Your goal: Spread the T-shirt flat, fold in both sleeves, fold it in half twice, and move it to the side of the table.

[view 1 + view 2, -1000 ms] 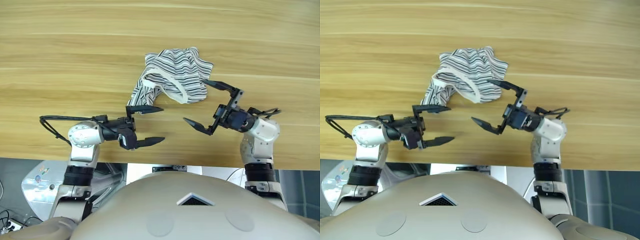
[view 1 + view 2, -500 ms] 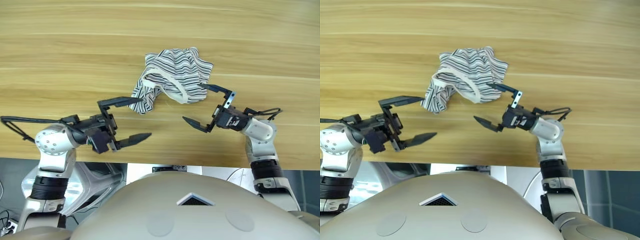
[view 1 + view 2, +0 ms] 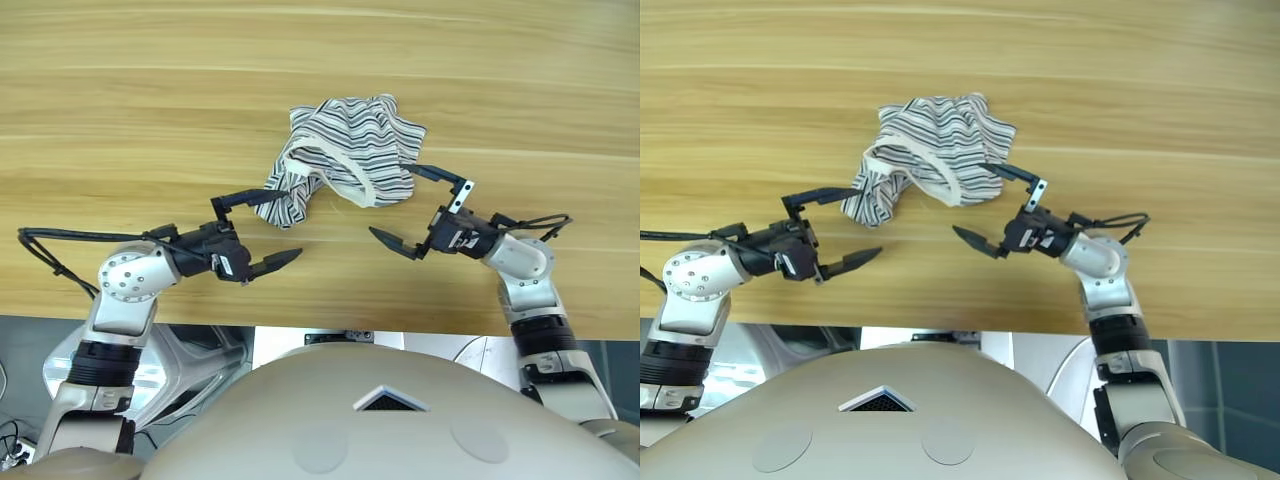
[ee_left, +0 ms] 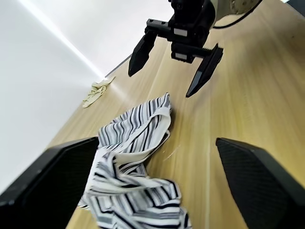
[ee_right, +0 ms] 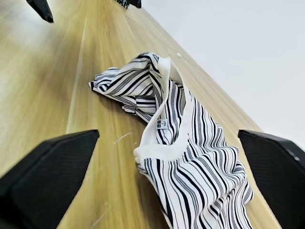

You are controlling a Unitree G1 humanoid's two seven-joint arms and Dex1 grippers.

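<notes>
Near the table's (image 3: 150, 100) front edge, the left gripper (image 3: 298, 221) points right with its fingers spread wide, holding nothing. The tip of its far finger reaches the shirt's (image 3: 350, 150) near left corner; whether it touches the cloth is unclear. The right gripper (image 3: 393, 199) faces it from the other side, fingers also wide and empty, its far finger at the shirt's near right edge. Just beyond both, the striped shirt lies crumpled in a heap at mid-table, white collar toward the front. A small pale scrap (image 4: 95, 93) lies farther off.
</notes>
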